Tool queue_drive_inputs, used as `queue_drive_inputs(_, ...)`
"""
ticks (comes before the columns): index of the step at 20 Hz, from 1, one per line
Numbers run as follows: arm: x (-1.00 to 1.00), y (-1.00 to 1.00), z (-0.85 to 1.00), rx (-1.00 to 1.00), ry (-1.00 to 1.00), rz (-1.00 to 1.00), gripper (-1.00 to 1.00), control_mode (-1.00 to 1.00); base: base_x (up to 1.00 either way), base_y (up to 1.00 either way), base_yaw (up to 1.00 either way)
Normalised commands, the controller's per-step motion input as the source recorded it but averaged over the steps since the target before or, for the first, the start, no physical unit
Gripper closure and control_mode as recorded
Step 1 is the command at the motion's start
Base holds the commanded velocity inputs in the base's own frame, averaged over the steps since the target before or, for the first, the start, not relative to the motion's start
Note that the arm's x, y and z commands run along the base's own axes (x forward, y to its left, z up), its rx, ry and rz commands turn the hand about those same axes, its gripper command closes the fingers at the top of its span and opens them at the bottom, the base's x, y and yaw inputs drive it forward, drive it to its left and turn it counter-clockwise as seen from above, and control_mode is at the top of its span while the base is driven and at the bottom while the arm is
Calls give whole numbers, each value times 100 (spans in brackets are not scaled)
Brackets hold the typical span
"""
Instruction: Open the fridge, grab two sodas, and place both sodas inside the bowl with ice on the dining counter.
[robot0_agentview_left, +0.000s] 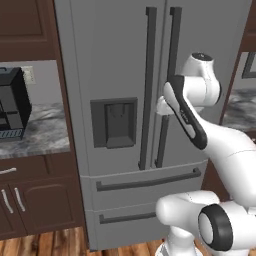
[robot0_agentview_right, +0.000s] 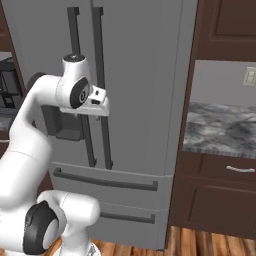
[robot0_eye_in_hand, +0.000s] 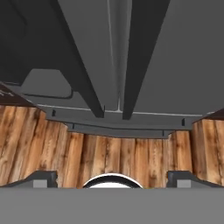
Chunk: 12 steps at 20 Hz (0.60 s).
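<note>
Gripper (robot0_eye_in_hand: 112, 178) spread wide, clamped on nothing, fingertips (robot0_eye_in_hand: 41, 178) low at the bottom corners of the hand view with my own round white-and-black base part between them. Pointed steeply downward along the front of the fridge (robot0_agentview_left: 120, 60), close to the door faces and level with the middle of the handles.

Directly ahead of the hand: the two dark bar handles, left handle (robot0_eye_in_hand: 78, 65) and right handle (robot0_eye_in_hand: 142, 57), running away toward the drawer front, with the door seam between them. Off to the hand's left, the dispenser recess (robot0_agentview_left: 114, 122).

Task judged barely begun. Both doors shut, seam closed, drawers (robot0_agentview_left: 145, 182) flush. No sodas, no bowl, no dining counter to be made out. Everything left: getting a door open, taking out two cans, carrying them off to the bowl.

Room to move: handles standing just proud of the doors, a narrow gap behind each bar for a fingertip. Handles near each other, so a wide spread risks catching both. Dark cabinet wall (robot0_agentview_right: 200, 75) hard against the fridge on the right side, likely limiting that door's swing; marbled wall counter (robot0_agentview_left: 42, 130) with a black appliance (robot0_agentview_left: 12, 102) on the left. Wooden floor (robot0_eye_in_hand: 122, 159) below. Own arm and base close in front of the doors, probably in the path of an opening door.
</note>
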Motion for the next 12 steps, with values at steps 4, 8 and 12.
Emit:
queue_drive_inputs(4, -34, -30, 25, 10, -58, 6, -100, -100, 0, 0, 0)
queue_drive_inputs(8, 0, -1, 62, 2, -34, -4, -100, -100, 0, 0, 0)
queue_drive_inputs(12, 1, 0, 63, 0, -23, -14, -100, -100, 0, 0, 0)
